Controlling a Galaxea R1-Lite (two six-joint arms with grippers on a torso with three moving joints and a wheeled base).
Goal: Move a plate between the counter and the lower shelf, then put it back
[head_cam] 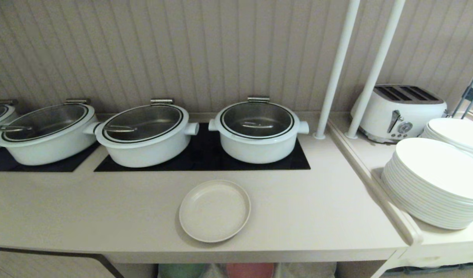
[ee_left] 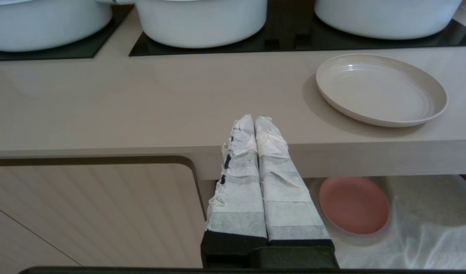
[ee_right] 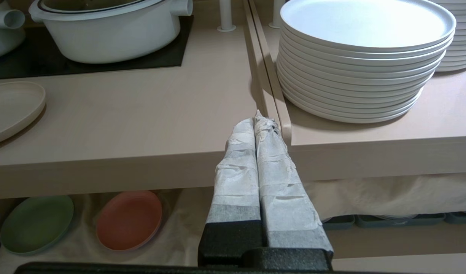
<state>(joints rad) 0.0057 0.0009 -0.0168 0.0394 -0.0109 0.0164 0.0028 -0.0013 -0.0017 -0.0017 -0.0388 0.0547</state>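
We find the plate [head_cam: 214, 211] lying flat on the tabletop [head_cam: 105, 204], near its front edge and in front of the gap between the 2 right-hand pots. Neither arm appears in the head view.

The left wrist view supplies what the head view lacks: the left claw [ee_left: 254, 121], its taped fingers pressed together and holding nothing, hangs in front of the tabletop's thick front edge, well apart from the plate. The right wrist view shows the right claw [ee_right: 255, 122] in the same condition, fingers together and empty, in front of the seam where the tabletop meets the narrower side counter [ee_right: 427, 114].

The head view gives only slivers of colour below the tabletop. The wrist views open up the lower shelf [ee_right: 172, 232]: a white gauzy cloth [ee_left: 427, 228] lines it, with a green plate [ee_right: 37, 223] at the left and a pink plate [ee_right: 129, 220] just beside it, apart. The right wrist view shows the grey-blue trays [ee_right: 385, 220] in the neighbouring compartment.

On the tabletop we count 4 white pots [head_cam: 143, 133] with glass lids, standing on black hob panels [head_cam: 205, 158]. 2 white poles [head_cam: 336, 69] rise at the right. The side counter carries a white toaster [head_cam: 400, 112] and 2 stacks of white dinner plates [head_cam: 433, 185]. The wall behind is ribbed beige panelling [head_cam: 182, 50].
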